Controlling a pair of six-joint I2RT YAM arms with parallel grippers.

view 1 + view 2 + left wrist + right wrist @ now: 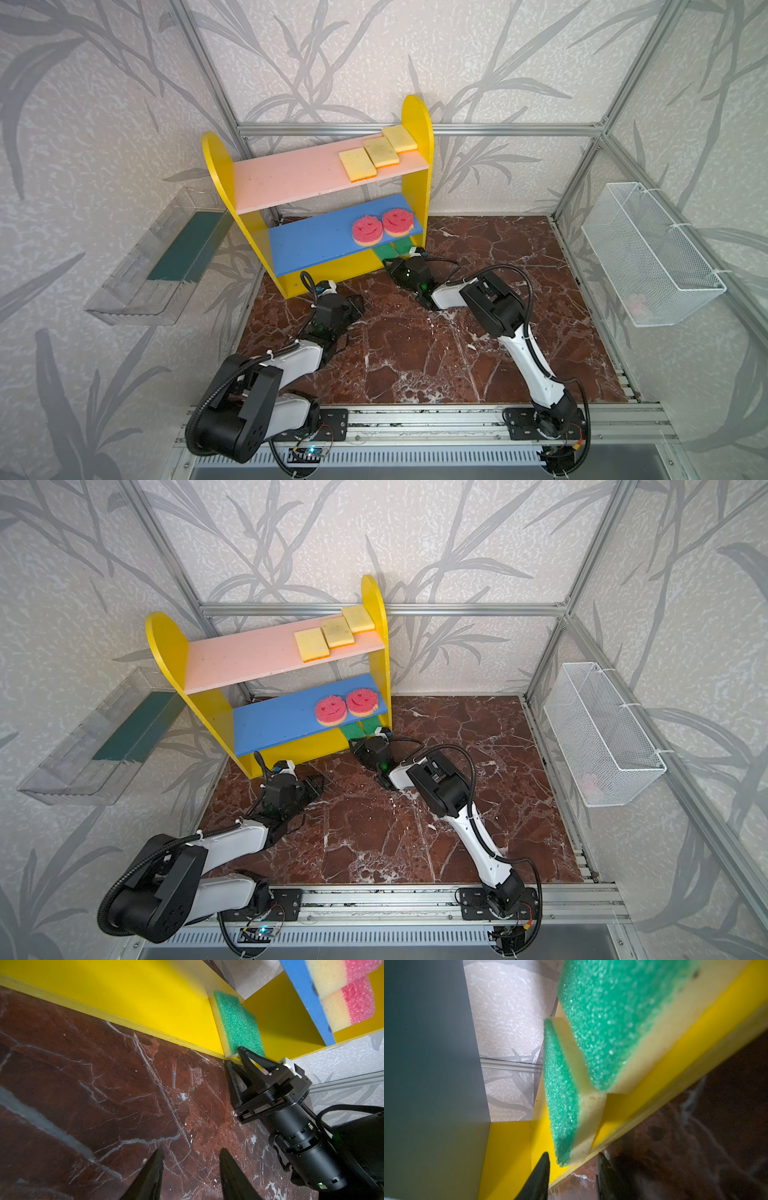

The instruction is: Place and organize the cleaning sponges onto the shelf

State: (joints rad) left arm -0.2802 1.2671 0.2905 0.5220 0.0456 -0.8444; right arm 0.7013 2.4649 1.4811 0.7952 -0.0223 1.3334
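Just at edge of shelf (145, 1001), right hand (234, 1056)

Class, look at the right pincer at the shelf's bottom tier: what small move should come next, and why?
Probably close the right pincer and nudge the sponge a little straighter. Its jaws stand apart, astride the front edge of a green sponge that already lies flat on the yellow base beside the other green sponge, so it seems to need only straightening.
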